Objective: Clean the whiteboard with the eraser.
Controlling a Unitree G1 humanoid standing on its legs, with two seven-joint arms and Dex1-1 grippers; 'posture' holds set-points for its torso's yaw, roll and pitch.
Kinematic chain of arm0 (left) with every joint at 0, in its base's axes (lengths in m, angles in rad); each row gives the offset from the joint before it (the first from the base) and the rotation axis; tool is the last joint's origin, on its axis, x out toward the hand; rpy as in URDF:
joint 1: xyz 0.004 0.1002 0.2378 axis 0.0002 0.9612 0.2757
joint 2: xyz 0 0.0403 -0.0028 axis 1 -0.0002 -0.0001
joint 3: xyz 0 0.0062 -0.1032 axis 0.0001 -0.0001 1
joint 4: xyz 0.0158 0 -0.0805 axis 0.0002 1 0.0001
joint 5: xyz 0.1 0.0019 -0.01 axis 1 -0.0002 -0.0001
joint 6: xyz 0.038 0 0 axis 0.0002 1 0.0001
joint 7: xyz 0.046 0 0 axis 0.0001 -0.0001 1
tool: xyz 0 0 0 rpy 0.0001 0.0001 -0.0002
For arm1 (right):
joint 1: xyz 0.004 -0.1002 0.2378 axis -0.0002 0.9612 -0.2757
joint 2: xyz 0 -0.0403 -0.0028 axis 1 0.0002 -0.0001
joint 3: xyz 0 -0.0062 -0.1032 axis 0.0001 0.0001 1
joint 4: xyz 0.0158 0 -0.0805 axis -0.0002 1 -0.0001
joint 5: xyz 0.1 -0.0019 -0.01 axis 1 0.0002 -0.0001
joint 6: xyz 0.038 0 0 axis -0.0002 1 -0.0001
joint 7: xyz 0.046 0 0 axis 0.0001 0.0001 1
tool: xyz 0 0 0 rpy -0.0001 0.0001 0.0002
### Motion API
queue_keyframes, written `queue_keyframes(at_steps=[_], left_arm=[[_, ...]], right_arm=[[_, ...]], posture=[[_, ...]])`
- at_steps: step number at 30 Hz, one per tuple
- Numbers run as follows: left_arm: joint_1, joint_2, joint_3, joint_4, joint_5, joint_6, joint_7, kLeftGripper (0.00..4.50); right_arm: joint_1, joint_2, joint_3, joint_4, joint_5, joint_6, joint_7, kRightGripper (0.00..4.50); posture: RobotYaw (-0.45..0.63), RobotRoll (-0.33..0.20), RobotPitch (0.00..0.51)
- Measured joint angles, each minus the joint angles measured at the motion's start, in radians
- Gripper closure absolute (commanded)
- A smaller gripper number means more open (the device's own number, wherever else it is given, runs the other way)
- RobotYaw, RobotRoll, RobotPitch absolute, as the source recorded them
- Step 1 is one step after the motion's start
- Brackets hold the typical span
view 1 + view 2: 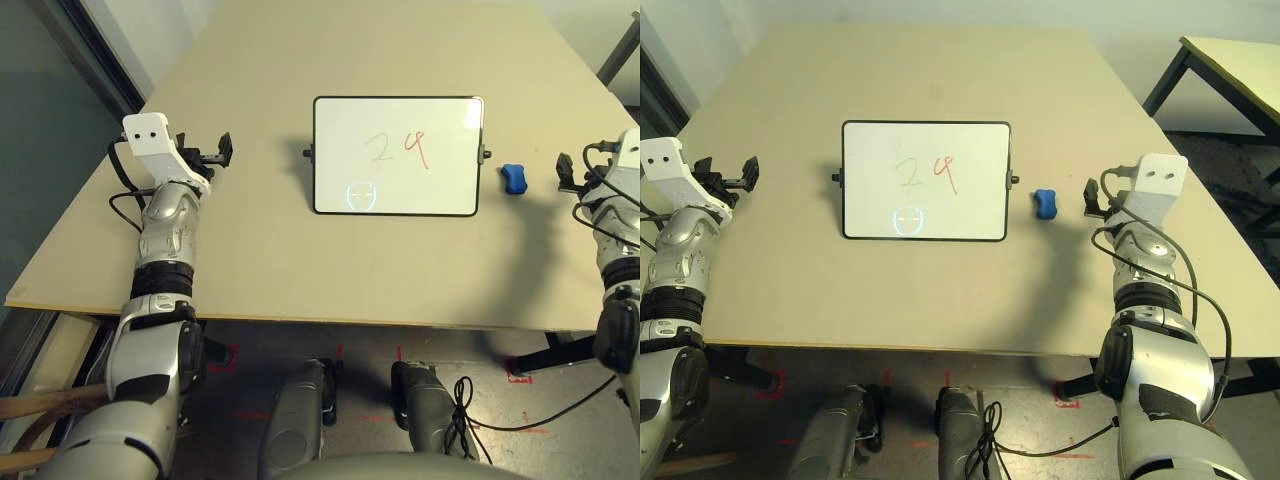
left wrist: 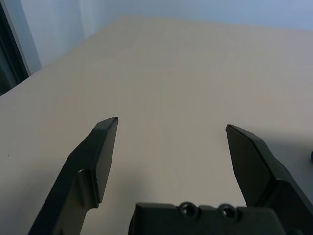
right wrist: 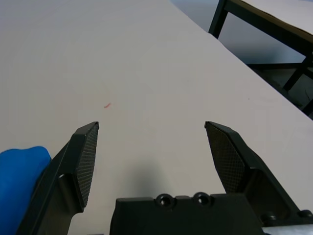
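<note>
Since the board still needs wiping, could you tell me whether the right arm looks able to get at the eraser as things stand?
Probably yes: the right gripper is open just beside the eraser, with only bare table between them.

One whiteboard [image 1: 340, 120], one eraser [image 1: 514, 179].

Whiteboard [image 1: 345, 185] and blue eraser [image 1: 514, 179] apart
Black-framed board lies flat, side knobs showing, marked with a pale 2 and a red 9; the small waisted eraser sits near its three o'clock side, ungripped.
</note>
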Motion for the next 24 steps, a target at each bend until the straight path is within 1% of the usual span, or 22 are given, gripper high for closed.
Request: queue_keyframes(at_steps=[3,7,12,15,18,21,24], left_arm=[[-0.002,0.000,-0.002,0.005,0.001,0.000,0.001,0.00],[-0.044,-0.001,-0.010,0.069,0.008,-0.001,-0.013,0.00],[-0.147,0.040,-0.017,0.076,0.008,0.018,-0.081,0.00],[-0.183,0.056,-0.035,0.030,-0.003,0.069,-0.151,0.00],[-0.183,0.055,-0.067,-0.037,-0.009,0.133,-0.228,0.00],[-0.168,0.044,-0.104,-0.119,-0.023,0.195,-0.302,0.00],[-0.122,0.018,-0.127,-0.191,-0.031,0.237,-0.331,0.00]], right_arm=[[0.006,0.000,0.000,0.007,0.000,0.000,0.000,0.01],[0.002,-0.002,-0.010,0.012,0.006,0.002,0.001,0.01],[-0.061,-0.020,-0.012,-0.011,0.023,0.061,0.013,0.01],[-0.088,-0.009,-0.003,-0.068,0.024,0.148,0.042,0.01],[-0.093,0.032,0.036,-0.136,0.021,0.281,0.071,0.01],[-0.084,0.085,0.077,-0.216,0.020,0.428,0.073,0.01],[-0.070,0.104,0.093,-0.282,0.019,0.508,0.069,0.01]], posture=[[0.01,0.000,0.145],[0.00,0.000,0.148],[0.01,0.000,0.140],[0.01,0.000,0.137],[0.02,0.000,0.136],[0.02,0.000,0.136],[0.02,0.000,0.139]])
